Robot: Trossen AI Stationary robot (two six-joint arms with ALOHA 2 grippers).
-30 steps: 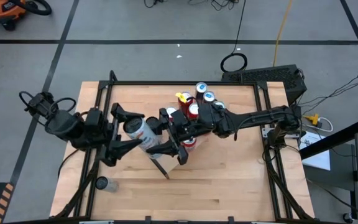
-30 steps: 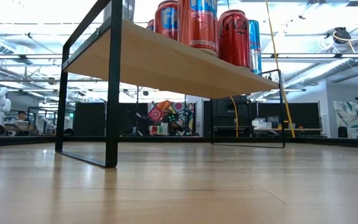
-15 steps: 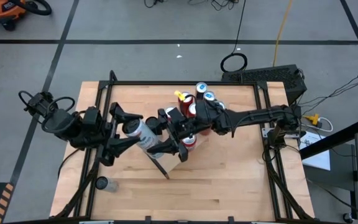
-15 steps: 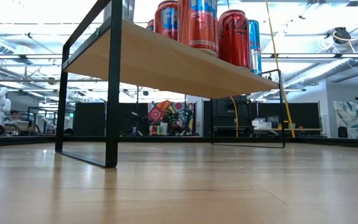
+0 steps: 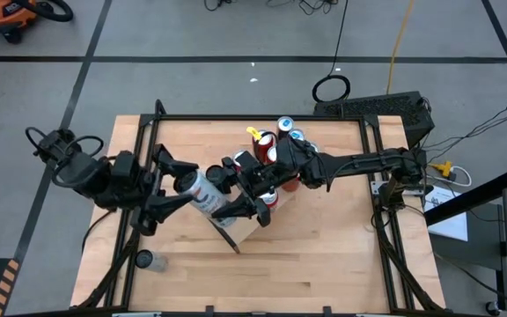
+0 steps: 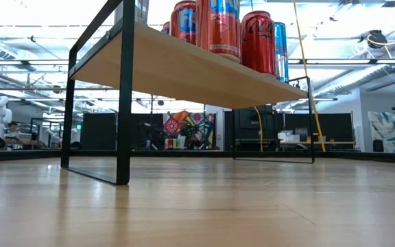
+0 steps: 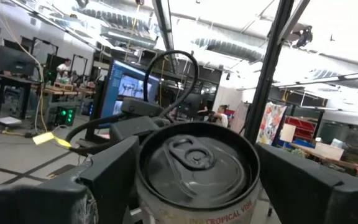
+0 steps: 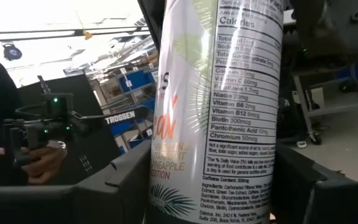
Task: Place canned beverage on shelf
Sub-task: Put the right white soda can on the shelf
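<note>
Overhead view: looks straight down on the whole table [image 5: 324,255], floor around it; the white can [image 5: 202,191] sits left of frame centre. Low view: at tabletop height, looking level beneath the shelf [image 6: 184,68] into the room. Left wrist view: very close on the white can's lid, the room behind. Right wrist view: very close on its label. Overhead and both wrist views share this can.

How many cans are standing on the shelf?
6 show in the low view, along the shelf: a silver can at the left, a red sliver, a red can with blue and white lettering, a red-and-blue can, a dark-lettered red can, a blue can. The right arm above may hide more.
</note>
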